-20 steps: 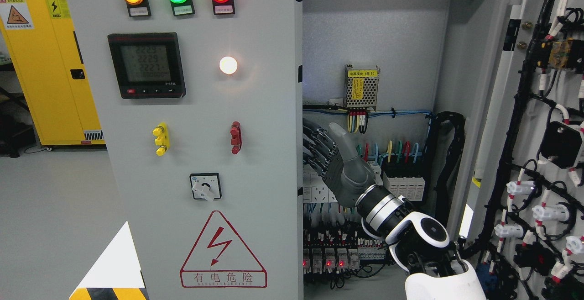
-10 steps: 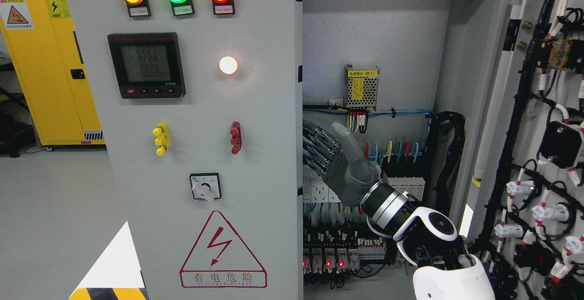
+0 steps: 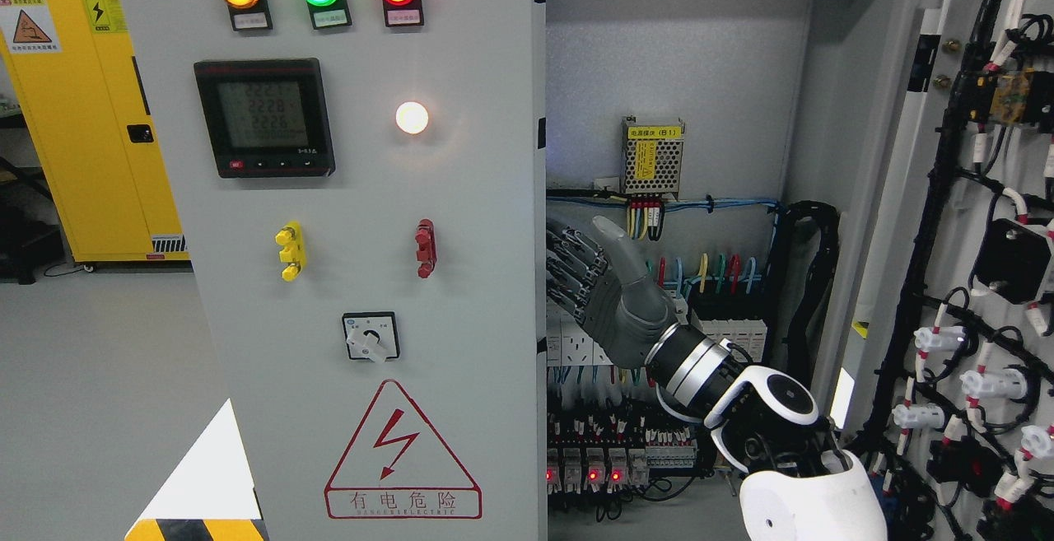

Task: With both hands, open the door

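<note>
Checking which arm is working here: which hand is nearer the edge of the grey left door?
Right. The right hand is inside the cabinet, its fingers at the left door edge; whether they touch it is unclear. The left hand is out of view.

Smooth grey floor point(image 3: 90, 376) at the left, evenly lit. Yellow cabinet point(image 3: 90, 113) on it at the far left, warning stickers near its top. Black-and-yellow striped marking point(image 3: 198, 529) at the bottom edge.
</note>
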You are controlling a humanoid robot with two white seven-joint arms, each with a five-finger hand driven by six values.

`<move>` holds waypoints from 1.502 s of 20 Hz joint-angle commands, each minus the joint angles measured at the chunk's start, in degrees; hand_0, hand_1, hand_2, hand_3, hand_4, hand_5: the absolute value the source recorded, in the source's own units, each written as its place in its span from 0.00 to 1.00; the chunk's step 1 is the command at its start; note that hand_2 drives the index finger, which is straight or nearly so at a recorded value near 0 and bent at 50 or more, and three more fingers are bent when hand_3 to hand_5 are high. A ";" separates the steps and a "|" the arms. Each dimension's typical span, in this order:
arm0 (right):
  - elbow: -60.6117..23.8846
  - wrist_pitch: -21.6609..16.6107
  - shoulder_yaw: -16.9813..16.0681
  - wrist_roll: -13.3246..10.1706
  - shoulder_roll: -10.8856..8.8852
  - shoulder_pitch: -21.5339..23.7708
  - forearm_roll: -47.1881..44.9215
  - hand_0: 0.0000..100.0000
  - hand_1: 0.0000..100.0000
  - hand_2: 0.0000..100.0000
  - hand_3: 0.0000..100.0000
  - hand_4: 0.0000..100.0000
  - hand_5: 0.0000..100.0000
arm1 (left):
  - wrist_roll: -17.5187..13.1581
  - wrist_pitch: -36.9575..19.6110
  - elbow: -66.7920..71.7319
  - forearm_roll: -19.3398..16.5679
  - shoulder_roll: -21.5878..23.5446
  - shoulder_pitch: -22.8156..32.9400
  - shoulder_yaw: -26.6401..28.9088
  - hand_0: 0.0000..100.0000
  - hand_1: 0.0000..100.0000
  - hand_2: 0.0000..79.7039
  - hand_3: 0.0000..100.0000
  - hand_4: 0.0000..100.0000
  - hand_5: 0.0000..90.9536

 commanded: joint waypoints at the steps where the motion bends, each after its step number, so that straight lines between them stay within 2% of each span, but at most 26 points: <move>1: 1.23 0.02 0.63 0.14 0.97 -0.81 -0.30 0.20 0.12 0.00 0.00 0.00 0.00 | -0.02 -0.30 -0.05 0.01 -0.05 -0.02 0.00 0.00 0.00 0.00 0.00 0.00 0.00; 3: 2.11 0.11 0.28 0.76 0.97 -0.99 -0.38 0.20 0.12 0.00 0.00 0.00 0.00 | -0.02 -0.30 -0.05 0.01 -0.05 -0.02 0.00 0.00 0.00 0.00 0.00 0.00 0.00; 6: 2.55 1.08 0.10 3.04 0.88 -1.16 -0.38 0.20 0.12 0.00 0.00 0.00 0.00 | -0.02 -0.30 -0.05 0.01 -0.05 -0.02 0.00 0.00 0.00 0.00 0.00 0.00 0.00; 9: 2.73 1.08 0.02 3.92 0.88 -1.60 -0.38 0.20 0.12 0.00 0.00 0.00 0.00 | -0.02 -0.30 -0.05 0.01 -0.05 -0.02 0.00 0.00 0.00 0.00 0.00 0.00 0.00; 12: 2.90 0.99 -0.07 6.46 0.88 -1.69 -0.38 0.20 0.12 0.00 0.00 0.00 0.00 | -0.02 -0.30 -0.05 0.01 -0.13 -0.02 0.00 0.00 0.00 0.00 0.00 0.00 0.00; 22: 1.85 0.82 -0.42 7.18 0.53 -1.61 -0.65 0.20 0.12 0.00 0.00 0.00 0.00 | -0.02 -0.30 -0.05 0.01 -0.05 -0.02 0.09 0.00 0.00 0.00 0.00 0.00 0.00; 23: 1.15 0.82 -0.33 7.52 0.35 -1.26 -0.65 0.20 0.12 0.00 0.00 0.00 0.00 | -0.02 -0.30 -0.05 0.01 -0.05 -0.02 0.00 0.00 0.00 0.00 0.00 0.00 0.00; 25: -0.52 0.82 -0.07 10.24 0.26 -0.55 -0.65 0.20 0.12 0.00 0.00 0.00 0.00 | -0.02 -0.30 -0.05 0.01 -0.05 0.07 0.09 0.00 0.00 0.00 0.00 0.00 0.00; 30: -4.73 1.34 0.72 11.04 0.26 1.20 -3.53 0.20 0.12 0.00 0.00 0.00 0.00 | -0.02 -0.30 -0.05 0.01 -0.05 -0.02 0.09 0.00 0.00 0.00 0.00 0.00 0.00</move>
